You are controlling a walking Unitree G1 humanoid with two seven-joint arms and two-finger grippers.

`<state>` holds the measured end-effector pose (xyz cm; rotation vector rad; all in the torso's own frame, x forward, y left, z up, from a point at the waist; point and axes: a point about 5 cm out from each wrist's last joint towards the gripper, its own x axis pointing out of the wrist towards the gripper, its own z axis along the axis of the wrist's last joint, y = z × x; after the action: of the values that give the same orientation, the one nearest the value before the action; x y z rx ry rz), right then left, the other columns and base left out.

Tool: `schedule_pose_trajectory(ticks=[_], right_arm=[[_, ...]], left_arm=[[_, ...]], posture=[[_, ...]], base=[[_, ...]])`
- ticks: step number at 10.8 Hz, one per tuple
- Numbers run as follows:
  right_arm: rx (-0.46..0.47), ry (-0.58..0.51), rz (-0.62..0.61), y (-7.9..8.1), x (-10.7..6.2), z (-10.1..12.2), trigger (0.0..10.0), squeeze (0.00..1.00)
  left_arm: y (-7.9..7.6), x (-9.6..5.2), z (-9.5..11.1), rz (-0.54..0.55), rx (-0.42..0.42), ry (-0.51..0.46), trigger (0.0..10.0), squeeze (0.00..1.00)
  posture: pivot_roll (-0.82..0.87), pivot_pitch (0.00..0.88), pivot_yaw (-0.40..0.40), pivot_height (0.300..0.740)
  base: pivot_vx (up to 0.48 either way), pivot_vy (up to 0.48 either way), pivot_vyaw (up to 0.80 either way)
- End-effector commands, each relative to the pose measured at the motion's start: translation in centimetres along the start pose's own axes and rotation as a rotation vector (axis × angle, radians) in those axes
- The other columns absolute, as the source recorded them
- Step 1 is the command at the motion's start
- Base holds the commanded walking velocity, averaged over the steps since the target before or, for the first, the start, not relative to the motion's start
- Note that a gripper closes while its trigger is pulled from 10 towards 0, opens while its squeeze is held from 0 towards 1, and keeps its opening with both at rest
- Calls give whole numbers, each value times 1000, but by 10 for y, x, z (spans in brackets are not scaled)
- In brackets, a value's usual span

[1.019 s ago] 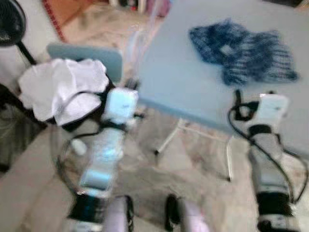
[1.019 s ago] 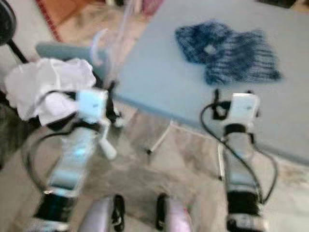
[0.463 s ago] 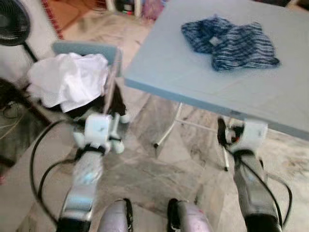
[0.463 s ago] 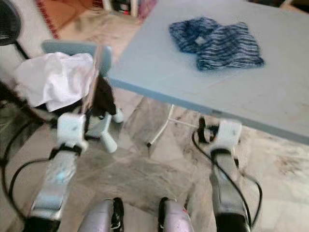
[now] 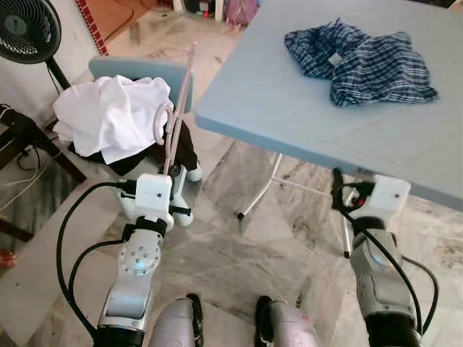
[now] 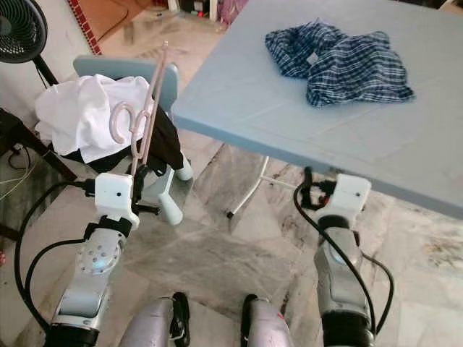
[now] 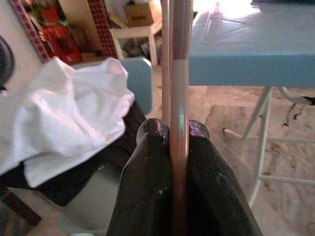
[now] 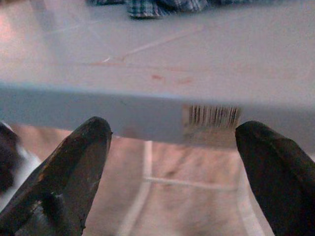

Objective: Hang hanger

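Nearest the robot, the left gripper (image 7: 179,142) is clamped on the thin pale pink plastic hanger (image 5: 173,123), its two black fingers (image 7: 147,167) pressed against either side of the hanger's rod. From that grip the hanger rises up and away, its curved hook (image 6: 124,119) out to the robot's left of the rod, in front of the crumpled white cloth (image 5: 108,116). That cloth lies over a dark garment (image 6: 165,144) on a light blue chair (image 5: 145,71). The right gripper (image 8: 172,162) has its fingers spread wide apart with nothing between them, just below the near edge of the light blue folding table (image 6: 289,108). Farther back on the tabletop lies a crumpled blue checked shirt (image 5: 362,61). A black standing fan (image 5: 25,32) stands at the far left.
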<state>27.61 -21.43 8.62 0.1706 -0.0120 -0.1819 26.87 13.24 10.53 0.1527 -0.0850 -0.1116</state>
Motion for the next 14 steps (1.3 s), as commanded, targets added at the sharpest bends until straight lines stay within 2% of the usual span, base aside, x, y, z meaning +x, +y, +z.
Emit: schedule_pose_trajectory(ticks=[1,2,3,4,5,6,7,9,11,13,14], right_arm=[[21,13,-63,-8,-6,-7,10000,0],[20,18,-74,-8,-9,-11,10000,0],[-34,15,-81,-3,-13,-16,10000,0],[-30,45,-61,1,-14,-22,10000,0],[1,49,-42,7,-9,-23,10000,0],[-110,8,-28,8,3,-16,10000,0],[-152,-13,-28,7,15,-8,10000,0],[-140,-76,-40,4,27,6,10000,0],[-150,-125,-13,11,36,14,10000,0],[-156,-191,-23,6,40,29,10000,0],[-170,-204,-48,-5,37,32,10000,0]], left_arm=[[-5,1,3,-49,-3,-6,10000,0],[-8,2,4,-80,-1,-9,10000,0],[-9,8,2,-110,14,11,10000,0],[-9,14,0,-112,22,13,10000,0],[-11,26,2,-128,21,-8,10000,0],[-15,36,11,-125,66,-75,10000,0],[-18,44,17,-125,65,-90,10000,0],[-18,52,20,-121,72,-113,10000,0],[-16,64,27,-105,84,-153,10000,0],[-15,65,28,-100,77,-162,10000,0],[-16,56,19,-119,80,-146,10000,0]], posture=[[7,184,76,740],[0,181,96,740],[-15,172,110,740],[-36,139,109,740],[-45,109,104,740],[-47,86,96,740],[-42,63,86,740],[-46,33,74,740],[-49,43,67,740],[-64,86,57,740],[-65,118,56,740]], base=[[0,0,0],[0,0,0],[0,0,0],[0,0,0],[0,0,0],[0,0,0],[0,0,0],[0,0,0],[0,0,0],[0,0,0],[0,0,0]])
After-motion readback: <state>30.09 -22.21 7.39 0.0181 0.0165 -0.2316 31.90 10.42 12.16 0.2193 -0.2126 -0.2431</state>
